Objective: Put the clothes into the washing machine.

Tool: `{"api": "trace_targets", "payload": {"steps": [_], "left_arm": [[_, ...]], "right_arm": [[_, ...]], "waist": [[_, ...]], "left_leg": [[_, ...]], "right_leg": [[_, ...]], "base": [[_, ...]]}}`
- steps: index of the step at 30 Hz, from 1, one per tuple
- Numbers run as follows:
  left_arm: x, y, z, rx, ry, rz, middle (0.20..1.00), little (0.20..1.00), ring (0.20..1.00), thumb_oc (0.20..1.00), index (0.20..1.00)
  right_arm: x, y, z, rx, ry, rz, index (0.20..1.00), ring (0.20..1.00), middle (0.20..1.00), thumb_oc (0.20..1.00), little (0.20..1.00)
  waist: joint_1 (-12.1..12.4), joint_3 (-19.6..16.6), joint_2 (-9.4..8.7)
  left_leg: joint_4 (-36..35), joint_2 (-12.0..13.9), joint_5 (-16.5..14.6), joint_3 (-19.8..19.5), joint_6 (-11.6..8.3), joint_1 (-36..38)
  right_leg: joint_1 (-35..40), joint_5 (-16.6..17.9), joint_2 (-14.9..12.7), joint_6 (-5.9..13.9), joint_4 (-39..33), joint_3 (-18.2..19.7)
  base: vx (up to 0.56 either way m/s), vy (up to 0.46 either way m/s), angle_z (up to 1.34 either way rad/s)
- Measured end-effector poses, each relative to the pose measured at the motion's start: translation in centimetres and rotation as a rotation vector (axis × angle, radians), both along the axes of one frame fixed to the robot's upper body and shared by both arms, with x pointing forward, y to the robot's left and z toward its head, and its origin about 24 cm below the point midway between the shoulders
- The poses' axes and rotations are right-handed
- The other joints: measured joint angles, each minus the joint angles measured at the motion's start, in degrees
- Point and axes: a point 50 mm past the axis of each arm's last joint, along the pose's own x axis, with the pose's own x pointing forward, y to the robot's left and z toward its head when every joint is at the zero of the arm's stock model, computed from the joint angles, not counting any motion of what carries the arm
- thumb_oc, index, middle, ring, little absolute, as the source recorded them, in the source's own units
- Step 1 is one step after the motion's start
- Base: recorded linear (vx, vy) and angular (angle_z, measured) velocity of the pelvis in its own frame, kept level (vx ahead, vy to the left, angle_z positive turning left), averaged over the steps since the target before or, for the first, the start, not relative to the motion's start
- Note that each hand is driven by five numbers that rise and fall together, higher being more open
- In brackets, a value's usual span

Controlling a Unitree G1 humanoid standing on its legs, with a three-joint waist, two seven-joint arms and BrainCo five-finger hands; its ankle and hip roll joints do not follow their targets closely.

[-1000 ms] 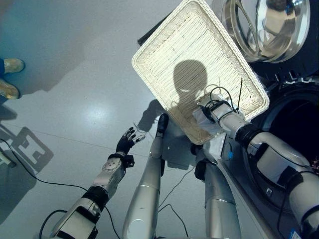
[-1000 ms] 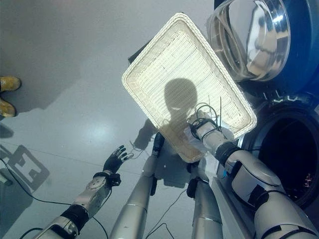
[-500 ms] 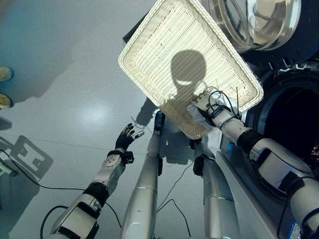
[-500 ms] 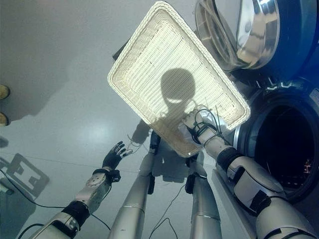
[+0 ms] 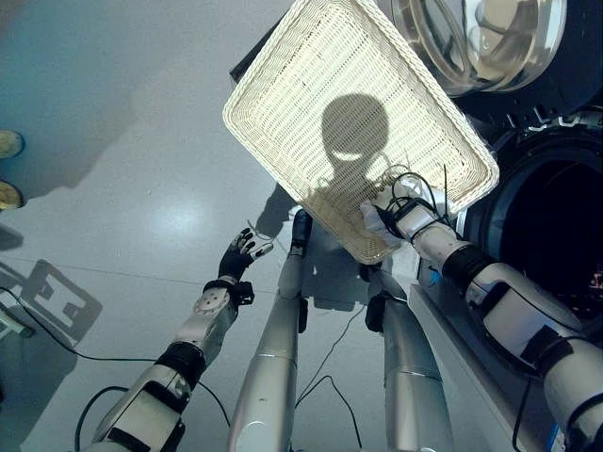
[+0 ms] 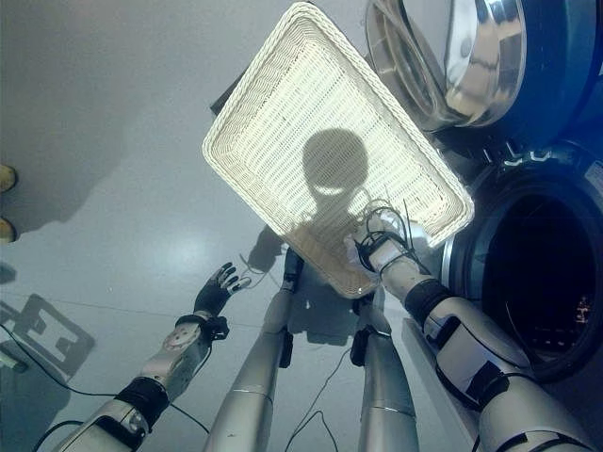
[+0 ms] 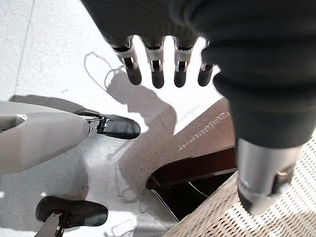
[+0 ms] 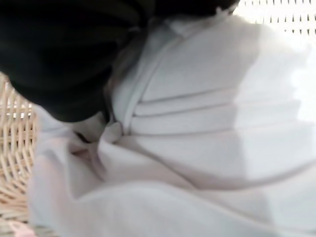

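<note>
A white wicker basket [image 5: 311,104] stands raised in front of me. A white cloth [image 5: 376,225] lies bunched in its near right corner. My right hand [image 5: 399,209] rests on that cloth, fingers closed into it. In the right wrist view the cloth [image 8: 197,133] gathers in folds right against the hand's dark cover. To the right is the washing machine's dark drum opening [image 5: 551,235], with its round door [image 5: 490,42] swung open above it. My left hand [image 5: 239,258] hangs open and idle over the floor, fingers [image 7: 157,71] straight, well apart from the basket.
A dark stand [image 7: 197,173] carries the basket. A person's shoes [image 5: 8,143] show at the left edge. A shadow lies at the lower left. Grey floor spreads to the left of the basket.
The camera shifted during the first half second. Since then my right hand has drawn slightly back toward the basket's near corner, bunching the white cloth. The left hand has barely moved.
</note>
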Motion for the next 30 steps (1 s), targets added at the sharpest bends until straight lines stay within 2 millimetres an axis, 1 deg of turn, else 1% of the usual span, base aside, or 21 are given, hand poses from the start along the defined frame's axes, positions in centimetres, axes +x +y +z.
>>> {"api": "trace_targets", "payload": {"steps": [3, 5, 6, 7, 8, 10, 12, 13, 14, 15, 16, 17, 19, 20, 21, 22, 24, 27, 28, 29, 30], "left_arm": [[0.0, 0.5, 0.0, 0.0, 0.01, 0.021, 1.0, 1.0, 1.0, 1.0, 1.0], [0.1, 0.6, 0.1, 0.002, 0.008, 0.023, 1.0, 1.0, 1.0, 1.0, 1.0], [0.1, 0.6, 0.1, 0.002, 0.008, 0.023, 1.0, 1.0, 1.0, 1.0, 1.0], [0.1, 0.6, 0.1, 0.004, 0.017, 0.023, 1.0, 1.0, 1.0, 1.0, 1.0], [0.0, 0.7, 0.0, 0.006, 0.023, 0.021, 1.0, 1.0, 1.0, 1.0, 1.0], [0.0, 0.8, 0.0, 0.01, 0.028, 0.023, 1.0, 1.0, 1.0, 1.0, 1.0], [0.0, 1.1, 0.0, 0.006, 0.028, 0.031, 1.0, 1.0, 1.0, 1.0, 1.0], [-0.1, 1.4, 0.0, -0.002, 0.031, 0.046, 1.0, 1.0, 1.0, 1.0, 1.0], [-0.4, 1.7, -0.3, -0.007, 0.039, 0.06, 1.0, 1.0, 1.0, 1.0, 1.0], [-0.6, 1.8, -0.6, -0.009, 0.049, 0.066, 1.0, 1.0, 1.0, 1.0, 1.0], [-0.6, 1.8, -0.6, -0.009, 0.049, 0.066, 1.0, 1.0, 1.0, 1.0, 1.0], [-1.3, 2.1, -1.3, -0.013, 0.065, 0.079, 1.0, 1.0, 1.0, 1.0, 1.0], [-1.6, 1.9, -1.8, -0.025, 0.072, 0.089, 1.0, 1.0, 1.0, 1.0, 1.0], [-2.2, 1.8, -2.6, -0.033, 0.092, 0.095, 1.0, 1.0, 1.0, 1.0, 1.0], [-2.5, 1.7, -2.9, -0.038, 0.097, 0.1, 1.0, 1.0, 1.0, 1.0, 1.0], [-2.8, 1.6, -3.2, -0.044, 0.098, 0.108, 1.0, 1.0, 1.0, 1.0, 1.0], [-3.1, 1.9, -3.8, -0.046, 0.105, 0.13, 1.0, 1.0, 1.0, 1.0, 1.0], [-3.2, 1.8, -4.0, -0.057, 0.091, 0.142, 1.0, 1.0, 1.0, 1.0, 1.0], [-3.1, 1.7, -3.9, -0.06, 0.085, 0.143, 1.0, 1.0, 1.0, 1.0, 1.0], [-3.1, 1.6, -3.9, -0.068, 0.073, 0.145, 1.0, 1.0, 1.0, 1.0, 1.0], [-3.0, 1.4, -3.7, -0.073, 0.065, 0.142, 1.0, 1.0, 1.0, 1.0, 1.0]], "right_arm": [[-0.1, 0.3, 0.3, 0.015, -0.012, 0.007, 0.2, 0.2, 0.2, 0.2, 0.2], [-0.1, 0.3, 0.5, 0.058, -0.018, 0.002, 0.2, 0.2, 0.2, 0.2, 0.2], [-0.1, 0.1, 0.7, 0.115, -0.02, -0.007, 0.2, 0.2, 0.2, 0.2, 0.2], [-0.1, -0.5, 1.2, 0.226, -0.037, -0.017, 0.2, 0.2, 0.2, 0.2, 0.2], [-0.1, -1.0, 2.1, 0.407, -0.049, -0.033, 0.2, 0.2, 0.2, 0.2, 0.2], [-0.2, -2.1, 2.4, 0.658, -0.044, -0.086, 0.2, 0.2, 0.2, 0.2, 0.2], [-0.2, -3.6, 3.7, 1.037, -0.059, -0.163, 0.2, 0.2, 0.2, 0.2, 0.2], [-0.3, -4.6, 4.2, 1.39, -0.05, -0.22, 0.2, 0.2, 0.2, 0.2, 0.2], [-0.4, -5.2, 4.2, 1.628, -0.027, -0.262, 0.2, 0.2, 0.2, 0.2, 0.2], [-0.6, -5.8, 3.9, 1.804, -0.011, -0.291, 0.2, 0.2, 0.2, 0.2, 0.2], [-0.6, -5.8, 3.9, 1.804, -0.011, -0.291, 0.2, 0.2, 0.2, 0.2, 0.2], [-1.2, -6.4, 2.3, 1.939, 0.008, -0.331, 0.2, 0.2, 0.2, 0.2, 0.2], [-1.8, -7.0, 1.4, 2.073, -0.008, -0.324, 0.2, 0.2, 0.2, 0.2, 0.2], [-2.5, -7.4, 0.1, 2.23, -0.026, -0.333, 0.2, 0.2, 0.2, 0.2, 0.2], [-2.8, -7.5, -0.3, 2.305, -0.026, -0.333, 0.2, 0.2, 0.2, 0.2, 0.2], [-3.2, -7.5, -0.9, 2.437, -0.031, -0.323, 0.2, 0.2, 0.2, 0.2, 0.2], [-3.5, -6.9, -1.5, 2.639, -0.022, -0.293, 0.2, 0.2, 0.2, 0.2, 0.2], [-3.9, -6.3, -2.2, 2.949, 0.006, -0.245, 0.2, 0.2, 0.2, 0.2, 0.2], [-3.9, -6.2, -2.3, 3.0, 0.013, -0.238, 0.2, 0.2, 0.2, 0.2, 0.2], [-4.0, -6.0, -2.4, 3.096, 0.034, -0.219, 0.2, 0.2, 0.2, 0.2, 0.2], [-4.0, -6.0, -2.6, -3.096, -0.052, 0.208, 0.2, 0.2, 0.2, 0.2, 0.2]], "waist": [[-0.76, 0.02, -0.03], [-0.89, 0.04, -0.08], [-0.88, 0.05, -0.08], [-0.91, 0.06, -0.11], [-0.87, 0.09, -0.15], [-0.95, 0.08, -0.18], [-0.92, 0.09, -0.19], [-1.0, 0.11, -0.23], [-1.27, 0.11, -0.24], [-1.28, 0.14, -0.31], [-1.28, 0.14, -0.31], [-2.03, 0.14, -0.3], [-2.25, 0.19, -0.4], [-2.56, 0.2, -0.4], [-2.89, 0.2, -0.4], [-3.65, 0.2, -0.4], [-5.13, 0.21, -0.39], [-5.58, 0.22, -0.35], [-5.58, 0.22, -0.35], [-5.6, 0.23, -0.31], [-5.59, 0.28, -0.23]], "left_leg": [[0.03, 0.03, 0.07, 0.06, 0.09, 0.03], [0.06, 0.05, 0.12, 0.27, 0.16, 0.06], [0.08, 0.07, 0.14, 0.41, 0.18, 0.09], [0.18, 0.08, 0.18, 0.56, 0.23, 0.27], [0.23, 0.05, 0.18, 0.59, 0.23, 0.6], [0.25, 0.03, 0.13, 0.61, 0.18, 1.22], [0.31, 0.02, 0.1, 1.01, 0.13, 1.7], [0.47, 0.0, -0.03, 1.34, 0.28, 1.93], [0.67, 0.01, -0.4, 1.82, 0.36, 2.25], [0.71, -0.01, -0.59, 2.5, 0.5, 2.73], [0.71, -0.01, -0.59, 2.5, 0.5, 2.73], [1.17, -0.16, -1.02, 3.29, 0.66, 3.26], [1.95, -0.19, -1.75, 4.24, 0.96, 3.31], [2.31, -0.28, -2.23, 5.5, 1.26, 3.76], [2.36, -0.33, -2.46, 6.16, 1.39, 4.05], [2.4, -0.37, -2.76, 7.02, 1.48, 4.36], [2.3, -0.28, -3.01, 8.17, 1.59, 4.6], [1.83, 0.21, -3.07, 10.24, 1.58, 4.96], [1.72, 0.33, -3.08, 10.63, 1.56, 5.02], [1.55, 0.57, -3.1, 10.91, 1.53, 5.06], [1.54, 0.79, -3.11, 10.96, 1.49, 5.06]], "right_leg": [[0.1, 0.42, 0.04, -0.18, -0.19, 0.0], [0.13, 0.62, 0.07, -0.21, -0.36, 0.1], [0.19, 0.79, 0.11, -0.22, -0.56, 0.11], [0.48, 1.04, 0.17, -0.22, -0.83, 0.11], [0.88, 1.05, 0.16, -0.21, -0.82, 0.12], [1.44, 1.0, 0.1, -0.14, -0.82, 0.16], [1.66, 0.91, 0.12, 0.01, -0.68, 0.68], [1.76, 0.95, 0.14, 0.08, -0.6, 1.13], [1.96, 1.03, 0.21, 0.2, -0.63, 1.32], [2.2, 1.07, 0.15, 0.23, -0.71, 1.67], [2.2, 1.07, 0.15, 0.23, -0.71, 1.67], [2.49, 1.2, 0.13, 0.37, -0.8, 2.51], [2.5, 1.26, 0.14, 0.48, -1.05, 3.31], [2.88, 1.7, 0.3, 0.76, -1.46, 4.37], [3.06, 1.98, 0.38, 0.95, -1.74, 4.83], [3.08, 2.3, 0.26, 1.1, -2.13, 5.18], [3.07, 3.07, 0.32, 1.12, -3.14, 5.87], [3.07, 4.8, 0.55, 0.89, -5.19, 6.31], [3.07, 5.08, 0.61, 0.87, -5.51, 6.31], [3.08, 5.46, 0.84, 0.73, -6.04, 6.32], [3.08, 5.51, 1.06, 0.68, -6.18, 6.35]], "base": [[0.0, -0.011, -0.01], [0.0, -0.022, -0.04], [0.0, -0.027, -0.05], [0.0, -0.027, -0.04], [0.0, 0.0, 0.0], [0.0, 0.0, 0.0], [0.0, 0.033, -0.06], [0.0, 0.041, -0.12], [0.0, 0.072, -0.18], [-0.01, 0.059, -0.13], [0.0, 0.111, -0.18], [0.0, 0.086, -0.14], [0.01, 0.098, -0.22], [0.01, 0.105, -0.32], [0.0, 0.086, -0.39], [-0.01, 0.094, -0.31], [-0.01, 0.093, -0.31], [-0.01, 0.053, -0.34], [-0.01, 0.019, -0.26], [-0.01, 0.021, -0.17], [-0.02, 0.024, -0.12]]}}
